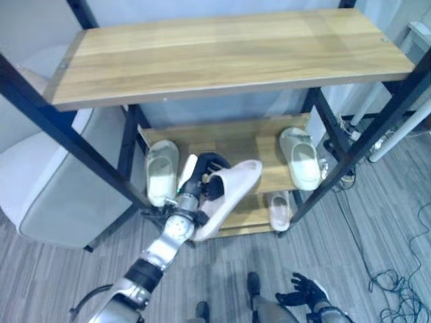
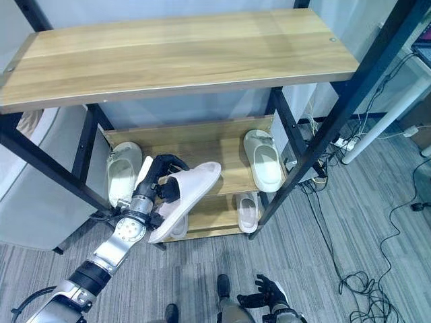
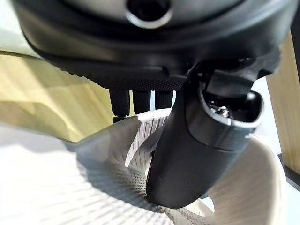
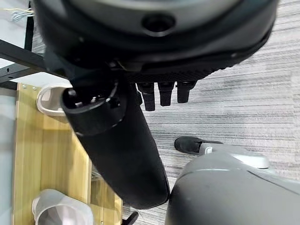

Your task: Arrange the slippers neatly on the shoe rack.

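The wooden shoe rack (image 1: 222,54) has a black frame and three shelves. One cream slipper (image 1: 161,171) lies at the left of the middle shelf (image 1: 236,145) and another (image 1: 301,158) at its right. A third slipper (image 1: 279,210) lies on the lower shelf. My left hand (image 1: 205,176) is shut on a fourth slipper (image 1: 229,195), which it holds tilted at the middle shelf's front edge, between the two lying there. In the left wrist view the thumb (image 3: 197,154) presses inside this slipper (image 3: 70,187). My right hand (image 1: 303,291) hangs beside my leg, fingers relaxed.
A pale grey padded chair (image 1: 47,188) stands left of the rack. Cables (image 1: 397,282) lie and a white table's leg stands on the grey carpet to the right. The top shelf overhangs the lower ones.
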You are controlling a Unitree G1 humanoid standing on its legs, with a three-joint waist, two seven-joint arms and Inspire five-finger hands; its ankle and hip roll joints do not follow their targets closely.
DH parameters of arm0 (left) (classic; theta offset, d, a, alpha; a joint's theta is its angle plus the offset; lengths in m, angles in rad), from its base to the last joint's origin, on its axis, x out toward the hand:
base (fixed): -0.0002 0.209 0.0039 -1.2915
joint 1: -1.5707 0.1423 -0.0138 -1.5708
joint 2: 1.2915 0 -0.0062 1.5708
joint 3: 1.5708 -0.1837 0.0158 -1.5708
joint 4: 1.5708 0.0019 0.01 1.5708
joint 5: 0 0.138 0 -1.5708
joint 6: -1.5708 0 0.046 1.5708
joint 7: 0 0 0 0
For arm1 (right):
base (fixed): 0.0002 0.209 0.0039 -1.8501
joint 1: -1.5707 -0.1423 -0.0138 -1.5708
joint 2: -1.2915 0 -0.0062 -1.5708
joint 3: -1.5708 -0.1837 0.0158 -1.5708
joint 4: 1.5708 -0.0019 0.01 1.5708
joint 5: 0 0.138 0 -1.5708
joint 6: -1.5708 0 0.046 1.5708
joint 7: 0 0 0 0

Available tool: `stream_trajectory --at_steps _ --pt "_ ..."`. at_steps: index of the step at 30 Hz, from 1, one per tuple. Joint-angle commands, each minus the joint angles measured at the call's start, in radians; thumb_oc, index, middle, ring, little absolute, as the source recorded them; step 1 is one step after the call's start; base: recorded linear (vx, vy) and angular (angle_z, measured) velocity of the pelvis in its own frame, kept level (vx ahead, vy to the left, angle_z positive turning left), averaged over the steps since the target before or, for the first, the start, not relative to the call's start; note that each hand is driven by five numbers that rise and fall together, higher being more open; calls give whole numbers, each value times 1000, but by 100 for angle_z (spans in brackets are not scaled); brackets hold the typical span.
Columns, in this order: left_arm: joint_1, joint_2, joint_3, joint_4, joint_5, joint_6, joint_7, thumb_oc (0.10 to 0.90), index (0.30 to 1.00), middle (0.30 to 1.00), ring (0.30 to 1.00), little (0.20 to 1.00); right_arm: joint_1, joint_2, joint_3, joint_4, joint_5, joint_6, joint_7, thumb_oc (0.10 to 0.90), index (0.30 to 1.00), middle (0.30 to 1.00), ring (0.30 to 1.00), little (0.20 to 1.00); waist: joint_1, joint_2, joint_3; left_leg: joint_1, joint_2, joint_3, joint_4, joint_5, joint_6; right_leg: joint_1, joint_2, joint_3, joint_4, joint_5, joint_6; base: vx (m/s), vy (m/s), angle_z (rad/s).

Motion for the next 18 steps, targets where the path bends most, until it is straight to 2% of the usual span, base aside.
stream_trajectory --at_steps 1,3,4,6,8,9,12,14,15,16,18 --pt "-70 -15 31 -131 -44 -126 -21 400 300 300 300 300 44 -26 -27 15 45 -19 -14 800 900 900 900 900 0 -36 -45 -134 -58 -20 122 5 8 158 7 62 34 -190 21 136 -37 -10" --pt "-61 -17 29 -128 -43 -124 -27 400 300 300 300 300 47 -26 -28 13 46 -17 -11 800 900 900 900 900 3 -40 -48 -148 -70 -14 109 8 14 164 8 65 31 -191 23 132 -12 -13" --pt "-53 -18 26 -132 -41 -119 -36 400 300 300 300 300 44 -28 -28 10 47 -15 -10 800 900 900 900 900 18 -45 -45 -205 -104 -1 87 39 24 177 21 82 29 -198 20 170 3 -17" --pt "-44 -11 27 -145 -34 -116 -37 400 300 300 300 300 33 -25 -22 11 50 -13 -14 800 900 900 900 900 46 -46 -38 -272 -137 -13 84 80 20 191 44 121 29 -211 11 177 7 -75" --pt "-32 -7 32 -151 -32 -117 -40 400 300 300 300 300 34 -22 -18 10 45 -13 -12 800 900 900 900 900 57 -42 -45 -256 -144 -21 66 78 27 197 60 143 33 -221 7 151 37 -46" --pt "-17 3 32 -165 -29 -118 -46 400 300 300 300 300 41 -14 -9 13 36 -13 -10 800 900 900 900 900 64 -47 -57 -238 -153 -47 51 75 39 212 67 164 37 -234 5 196 64 -11" --pt "-6 11 29 -178 -32 -116 -54 400 300 300 300 300 37 -5 -1 16 25 -8 -4 800 900 900 900 900 76 -62 -67 -217 -149 -38 36 64 58 217 51 185 72 -262 17 149 89 -59" --pt "0 18 29 -188 -34 -117 -60 400 300 300 300 300 28 0 1 25 11 -3 3 800 900 900 900 900 91 -66 -73 -203 -143 -20 30 48 74 205 36 177 127 -282 36 88 112 -62" --pt "7 26 32 -204 -32 -116 -60 400 300 300 300 300 11 3 10 21 -9 0 9 800 900 900 900 900 105 -62 -67 -181 -129 2 29 31 89 166 12 141 223 -274 80 60 84 -55" --pt "6 26 32 -204 -32 -117 -60 400 300 300 300 300 10 3 10 22 -9 0 9 800 900 900 900 900 107 -63 -67 -180 -129 3 29 30 89 164 12 143 229 -277 81 49 79 -80" --pt "8 34 30 -207 -29 -113 -61 400 300 300 300 300 -11 5 18 12 -22 6 14 800 900 900 900 900 102 -50 -52 -137 -116 15 16 21 104 87 -14 106 362 -231 135 48 52 -97"
